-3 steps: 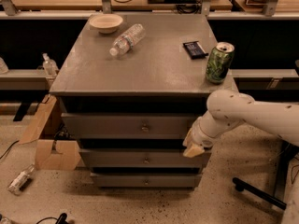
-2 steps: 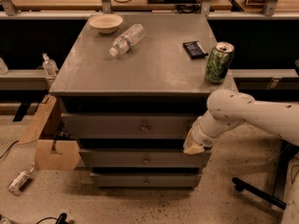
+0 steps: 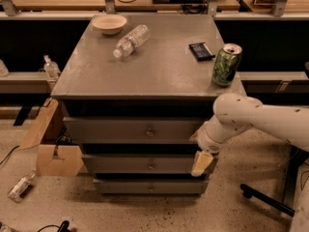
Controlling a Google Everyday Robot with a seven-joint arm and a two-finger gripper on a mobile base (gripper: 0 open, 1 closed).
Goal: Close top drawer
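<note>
The top drawer (image 3: 120, 129) is the widest grey front under the cabinet top, with a small round knob (image 3: 150, 132) at its centre. It stands pulled out a little, with a dark gap above it. My white arm reaches in from the right. My gripper (image 3: 200, 153) sits at the drawer's right end, its tan fingers (image 3: 202, 163) hanging down over the right end of the middle drawer (image 3: 145, 164). The bottom drawer (image 3: 149, 186) lies below.
On the grey cabinet top (image 3: 159, 66) stand a green can (image 3: 226, 65), a dark packet (image 3: 201, 51), a lying plastic bottle (image 3: 130, 40) and a pale bowl (image 3: 109, 23). A cardboard box (image 3: 50, 146) sits left on the floor, with a bottle (image 3: 20, 186). A chair base (image 3: 265, 199) is at the right.
</note>
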